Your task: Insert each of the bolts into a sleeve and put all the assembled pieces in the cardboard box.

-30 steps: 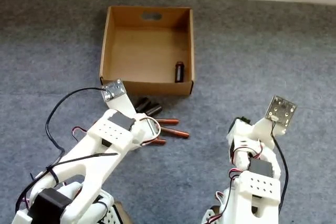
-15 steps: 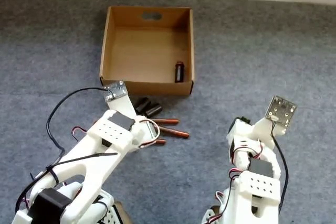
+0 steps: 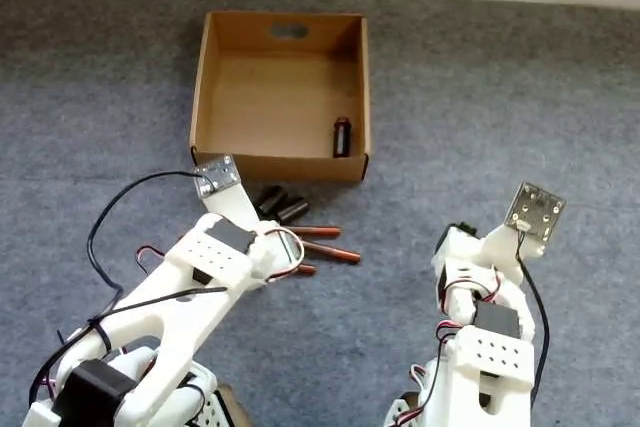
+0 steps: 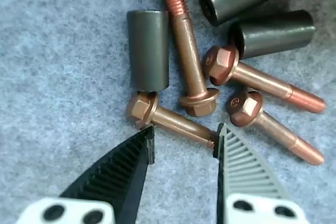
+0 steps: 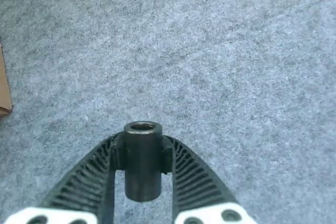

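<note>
While the left claw [image 4: 184, 141] hangs open above loose bolts [image 4: 189, 61] and sleeves [image 4: 148, 48] on the grey bench [image 3: 500, 97], one bolt [image 4: 173, 121] lies just off its tips. One dark piece [image 3: 342, 136] sits in the cardboard box [image 3: 200, 97]. Well apart, the right claw [image 5: 142, 145] grips a sleeve [image 5: 142, 166].

The bolts [image 3: 325, 247] and sleeves [image 3: 280, 204] lie just before the cardboard box [image 3: 280, 165], one piece [image 3: 342, 136] inside.

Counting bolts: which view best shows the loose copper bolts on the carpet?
Left wrist view: four copper-coloured flanged bolts, heads included, before the open left gripper. High view: the left arm hides part; shanks show.
</note>
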{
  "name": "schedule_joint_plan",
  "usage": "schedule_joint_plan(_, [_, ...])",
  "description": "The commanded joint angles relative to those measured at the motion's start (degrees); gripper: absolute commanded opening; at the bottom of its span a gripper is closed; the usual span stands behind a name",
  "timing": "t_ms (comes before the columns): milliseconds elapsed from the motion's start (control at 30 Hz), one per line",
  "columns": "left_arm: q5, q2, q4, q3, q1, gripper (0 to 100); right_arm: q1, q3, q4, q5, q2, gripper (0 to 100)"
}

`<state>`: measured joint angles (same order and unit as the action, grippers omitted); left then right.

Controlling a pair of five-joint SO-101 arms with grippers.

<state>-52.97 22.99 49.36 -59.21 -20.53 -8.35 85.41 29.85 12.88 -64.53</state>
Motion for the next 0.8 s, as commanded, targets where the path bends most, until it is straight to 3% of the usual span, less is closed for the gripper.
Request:
schedule_joint_plan(0, [-0.5, 0.4, -0.7, 0.0, 2.7, 20, -0.5, -0.7, -1.3, 0.4, -1.2, 0.6])
schedule_joint_plan(167, [-0.2, 0.6, 0.1, -0.9, 1.7, 17, -0.5, -0.7, -1.3, 0.4, -1.2, 0.6])
schedule_joint_plan(333, [5.2, 0.9, 0.1, -1.5, -2.2, 9, -0.5, -0.7, -1.3, 0.4, -1.2, 0.6])
schedule_joint_plan(533, [7.6, 0.9, 4.4, -1.3, -3.5, 8, -0.5, -0.7, -1.3, 0.4, -1.2, 0.6])
schedule_joint_plan(767, [26.8, 0.9, 7.9, -1.3, -3.4, 8, -0.5, -0.7, -1.3, 0.4, -1.2, 0.6])
